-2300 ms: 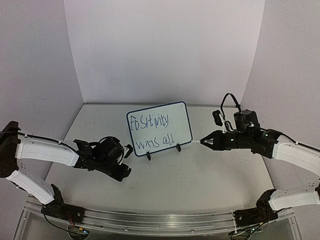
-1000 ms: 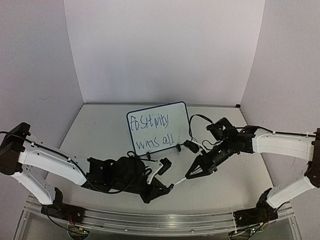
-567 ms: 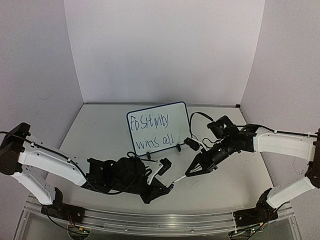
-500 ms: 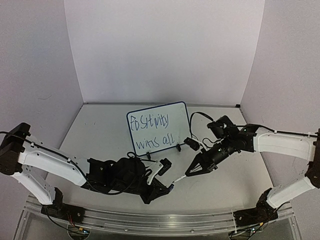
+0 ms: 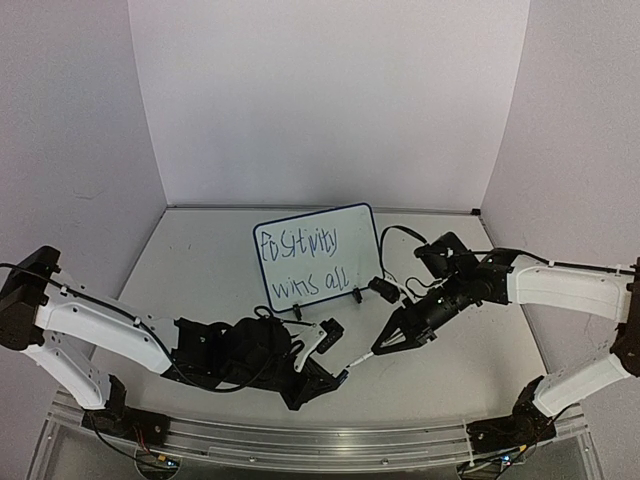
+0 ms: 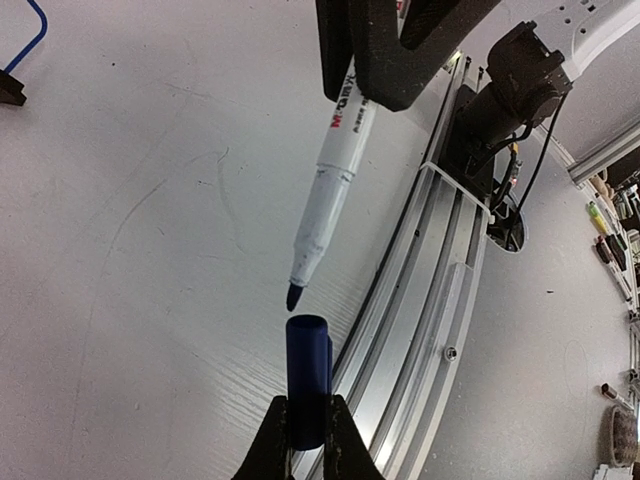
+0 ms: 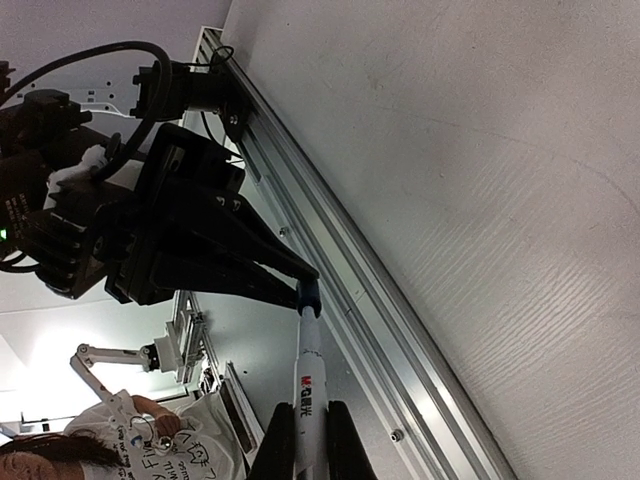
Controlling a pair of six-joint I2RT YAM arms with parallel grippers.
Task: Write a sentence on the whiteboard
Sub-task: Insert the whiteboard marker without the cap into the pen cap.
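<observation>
The whiteboard (image 5: 318, 257) stands upright on its black clip feet (image 5: 297, 314) on the pale worktop (image 5: 450, 370), the sentence (image 5: 300, 262) "Positivity wins all" running across it in two dark lines. In front of the whiteboard, the left hand (image 6: 305, 445) is clenched on a blue cap (image 6: 307, 385) and the right hand (image 7: 305, 440) grasps a white marker (image 6: 328, 190), its bare tip just short of the cap's mouth
</observation>
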